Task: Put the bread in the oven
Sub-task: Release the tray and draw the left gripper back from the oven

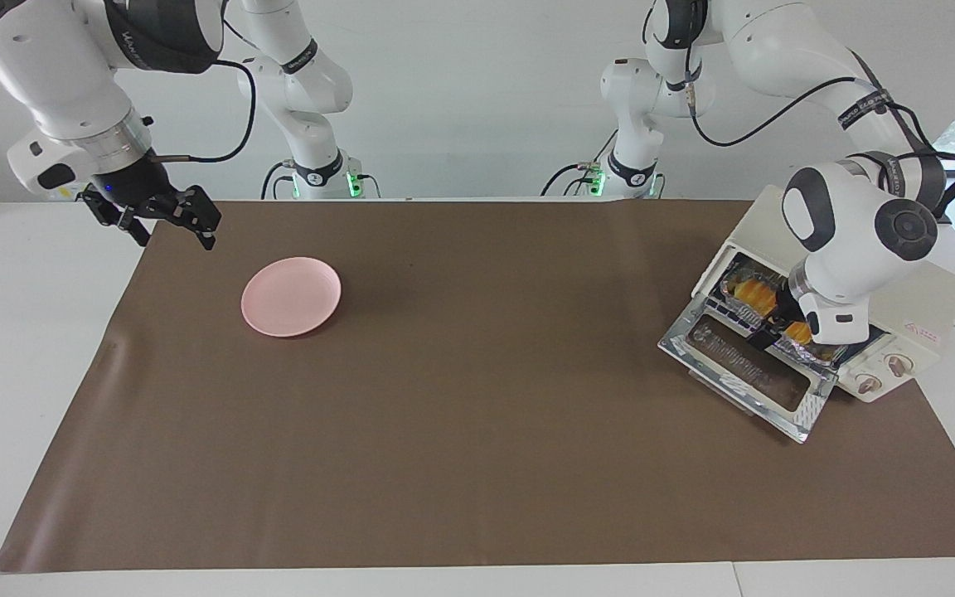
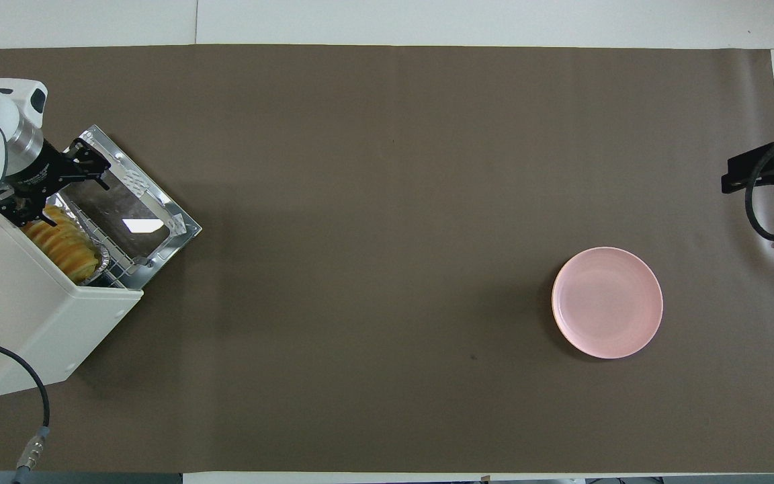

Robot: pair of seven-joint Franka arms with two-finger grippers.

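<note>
Two arms, one at work. Oven sits at the left arm's end of the brown mat (image 1: 461, 431), turned at an angle, its chrome-framed door (image 1: 749, 373) dropped flat open. Bread (image 2: 64, 245) lies inside on the wire rack, in a foil tray (image 2: 103, 259) whose rim shows at the loaf's end; ridged orange top visible through the opening in both views. Left gripper (image 2: 48, 191) hangs at the oven mouth, over the loaf's end and the door hinge, fingers spread wide, holding nothing; bread sits free of it. Toward the right arm's end, pink plate (image 1: 291, 296) rests on the mat, well apart from the oven. Right gripper (image 1: 169, 220) waits in the air over the mat's corner at its own end, near the plate, fingers spread apart, holding nothing.
</note>
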